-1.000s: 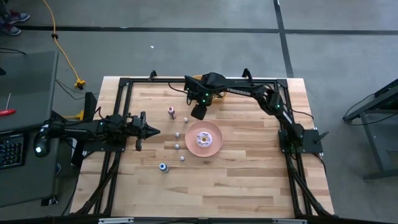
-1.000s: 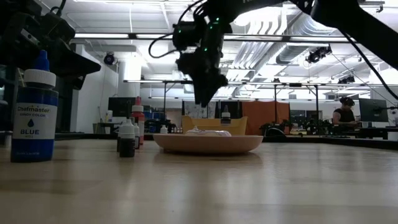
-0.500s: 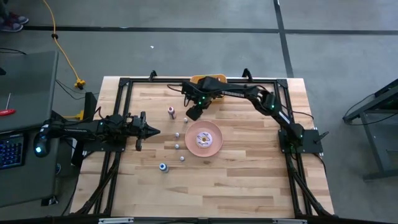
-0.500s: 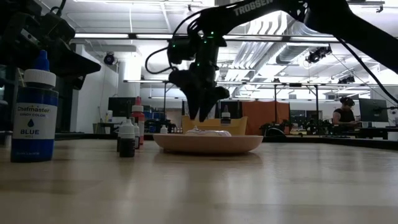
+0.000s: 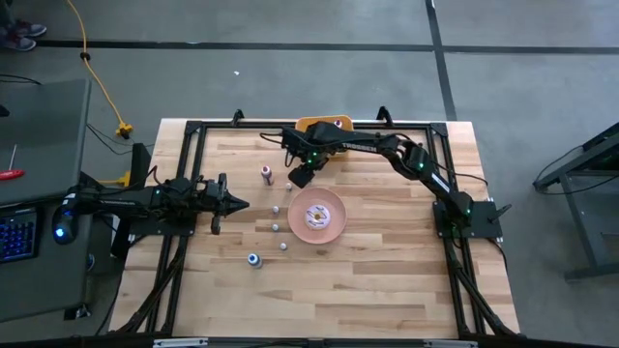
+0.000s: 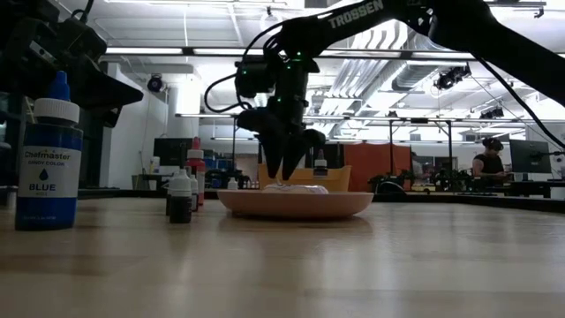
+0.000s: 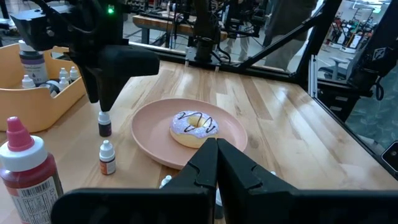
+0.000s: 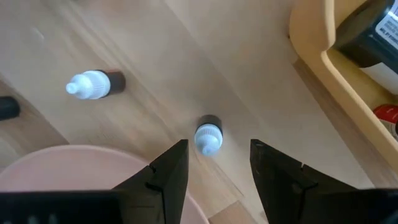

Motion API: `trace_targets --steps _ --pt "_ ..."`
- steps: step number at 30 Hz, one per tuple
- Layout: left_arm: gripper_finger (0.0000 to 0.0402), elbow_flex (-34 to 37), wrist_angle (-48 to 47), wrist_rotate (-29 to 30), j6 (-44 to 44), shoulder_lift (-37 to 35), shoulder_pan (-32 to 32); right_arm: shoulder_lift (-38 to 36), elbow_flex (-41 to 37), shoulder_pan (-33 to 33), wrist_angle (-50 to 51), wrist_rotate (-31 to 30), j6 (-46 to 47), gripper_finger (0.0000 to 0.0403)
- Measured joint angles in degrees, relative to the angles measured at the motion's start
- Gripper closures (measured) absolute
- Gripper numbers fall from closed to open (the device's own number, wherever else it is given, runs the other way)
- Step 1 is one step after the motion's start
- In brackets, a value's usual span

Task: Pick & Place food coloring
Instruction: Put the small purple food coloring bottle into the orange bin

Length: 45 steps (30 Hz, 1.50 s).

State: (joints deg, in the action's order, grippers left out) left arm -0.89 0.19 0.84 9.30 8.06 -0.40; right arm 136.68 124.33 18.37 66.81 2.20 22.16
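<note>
The right gripper [image 8: 214, 165] hangs over the surface [image 5: 387, 261] with its fingers [image 8: 168, 171] apart and nothing between them. Directly beneath, a small white-capped bottle of food coloring [image 8: 208, 135] stands upright just off the rim of the pink plate [image 5: 334, 227], at about 11 o'clock from the plate in the high view. The wrist camera looks down on the bottle's cap, so its long axis points up at the gripper, and the cap sits in the gap between the two fingers, slightly nearer one of them. That is the relation the coming move turns on: a straight descent should bring the fingers to either side of the bottle. It appears to need only a slight centring first.

A second small bottle [image 8: 94, 84] stands a little way off, clear of the fingers. The orange bin [image 8: 348, 74], already holding bottles, lies at 12 o'clock from the plate, near the gripper.

The right arm is plainly the nearer one. The left gripper [image 5: 232, 203] waits at 9 o'clock from the plate, well apart, its fingers [image 7: 205, 171] pressed together. Other bottles, among them a red one [image 5: 267, 175] and a blue one [image 5: 253, 259], stand between it and the plate.
</note>
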Motion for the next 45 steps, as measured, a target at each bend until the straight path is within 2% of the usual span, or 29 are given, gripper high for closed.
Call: trace_targets --steps 26,45 --pt "0.0401 0.0 0.0 0.02 0.01 0.0 0.0 1.11 -1.49 0.02 -2.19 2.4 0.86 0.0242" --pt "0.0401 0.01 0.01 0.02 0.0 0.01 0.02 1.09 -1.49 0.11 -1.94 2.48 -1.62 0.0352"
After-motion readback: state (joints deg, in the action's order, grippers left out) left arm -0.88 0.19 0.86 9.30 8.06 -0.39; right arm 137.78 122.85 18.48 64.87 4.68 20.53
